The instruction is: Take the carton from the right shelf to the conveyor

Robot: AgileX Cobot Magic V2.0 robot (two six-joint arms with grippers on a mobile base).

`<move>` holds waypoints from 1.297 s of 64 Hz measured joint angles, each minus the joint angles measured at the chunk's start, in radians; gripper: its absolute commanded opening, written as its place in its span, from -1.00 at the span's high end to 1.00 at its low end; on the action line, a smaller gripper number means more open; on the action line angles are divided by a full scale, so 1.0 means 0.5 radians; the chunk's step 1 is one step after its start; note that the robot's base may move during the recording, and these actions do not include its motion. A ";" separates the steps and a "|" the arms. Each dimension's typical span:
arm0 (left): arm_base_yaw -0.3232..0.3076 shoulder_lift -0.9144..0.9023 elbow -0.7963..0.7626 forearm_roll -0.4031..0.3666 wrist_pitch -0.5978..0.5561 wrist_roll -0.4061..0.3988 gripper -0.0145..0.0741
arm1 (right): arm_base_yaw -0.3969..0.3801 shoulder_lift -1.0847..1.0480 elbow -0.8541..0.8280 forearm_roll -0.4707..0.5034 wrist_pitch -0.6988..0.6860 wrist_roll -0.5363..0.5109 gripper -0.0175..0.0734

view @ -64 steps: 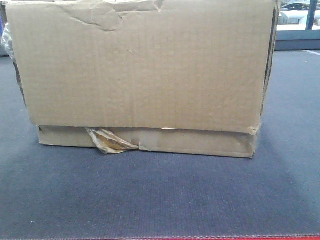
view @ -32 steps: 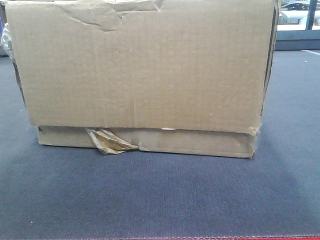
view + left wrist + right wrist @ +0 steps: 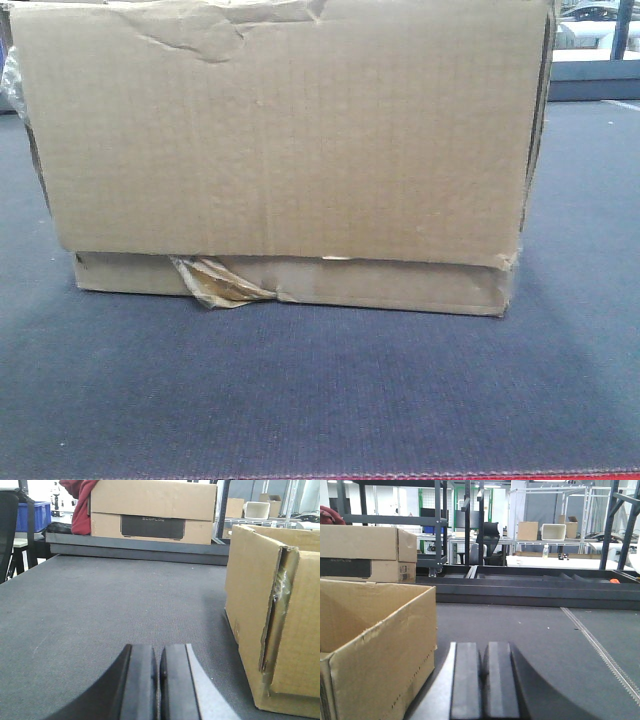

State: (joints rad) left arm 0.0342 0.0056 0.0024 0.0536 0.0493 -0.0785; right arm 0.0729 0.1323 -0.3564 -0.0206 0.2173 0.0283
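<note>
The carton (image 3: 290, 140) is a wide brown cardboard box with a narrower base strip and wrinkled tape, resting on the dark ribbed conveyor (image 3: 320, 390). The belt's red frame (image 3: 450, 476) shows at the bottom edge. In the left wrist view my left gripper (image 3: 160, 652) is shut and empty, low over the belt, with the carton (image 3: 280, 625) apart to its right. In the right wrist view my right gripper (image 3: 484, 650) is shut on nothing, with the carton (image 3: 370, 645) close on its left. The right shelf is out of view.
Beyond the belt's far rail (image 3: 140, 547) sits another cardboard box with a black label (image 3: 152, 512), a red cloth (image 3: 80, 505) beside it. A blue bin (image 3: 35, 515) stands at far left. Black trays (image 3: 535, 580) and racks lie behind. A belt seam (image 3: 600, 650) runs at right.
</note>
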 measured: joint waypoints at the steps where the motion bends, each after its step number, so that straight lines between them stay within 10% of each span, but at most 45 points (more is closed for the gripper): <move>1: 0.000 0.000 0.000 0.000 0.000 0.000 0.63 | -0.011 -0.001 0.019 0.000 -0.005 0.000 0.79; 24: 0.000 0.000 0.000 -0.001 -0.004 0.000 0.63 | -0.254 -0.247 0.687 0.167 -0.255 0.000 0.79; 83: 0.000 0.000 0.000 -0.001 -0.004 0.000 0.63 | -0.257 -0.247 0.713 0.196 -0.218 0.000 0.79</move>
State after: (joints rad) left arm 0.0342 0.0056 0.0024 0.0532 0.0473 -0.0785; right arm -0.0557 0.0086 0.0003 0.0774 0.1083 0.0283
